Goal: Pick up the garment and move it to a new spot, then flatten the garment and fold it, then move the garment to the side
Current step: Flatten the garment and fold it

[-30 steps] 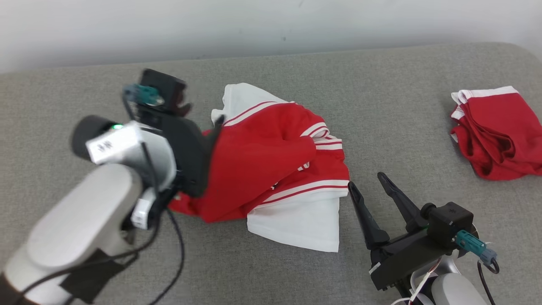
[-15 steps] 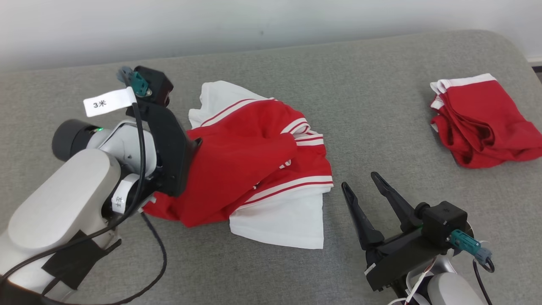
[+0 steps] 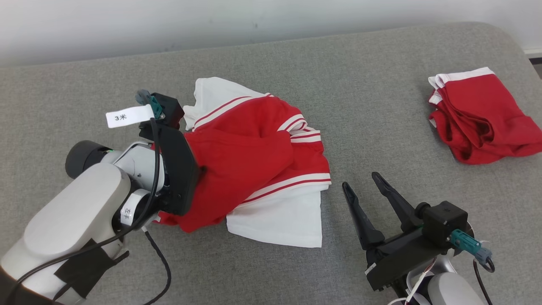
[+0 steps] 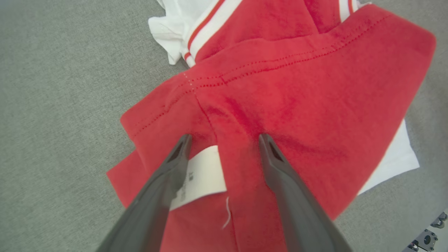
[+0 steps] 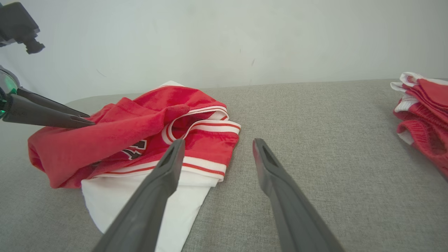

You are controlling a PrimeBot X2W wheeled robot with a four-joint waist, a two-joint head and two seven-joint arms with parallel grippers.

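The garment (image 3: 254,169), a red and white striped-trim top, lies crumpled in a loose heap near the middle of the grey padded surface (image 3: 381,84), red layers bunched over a white panel that spreads flat toward the robot. Judged handling: light, soft and limp; it will sag and trail when lifted, and a pinch may take up more than one layer. The fabric looks neither slippery nor fragile. Recommended hold: the stitched red hem at the heap's left edge, close to the white care label (image 4: 204,171), where the doubled cloth gives the fingers purchase.

The left gripper (image 4: 224,136) is over that edge with its fingers spread wide, tips down at the red cloth on either side of a fold; nothing is clamped, and actual contact cannot be confirmed. The right gripper (image 3: 360,180) waits just beside the garment's right edge, fingers parted and empty, clear of the cloth.

A second red garment (image 3: 482,123) lies folded at the far right, well apart
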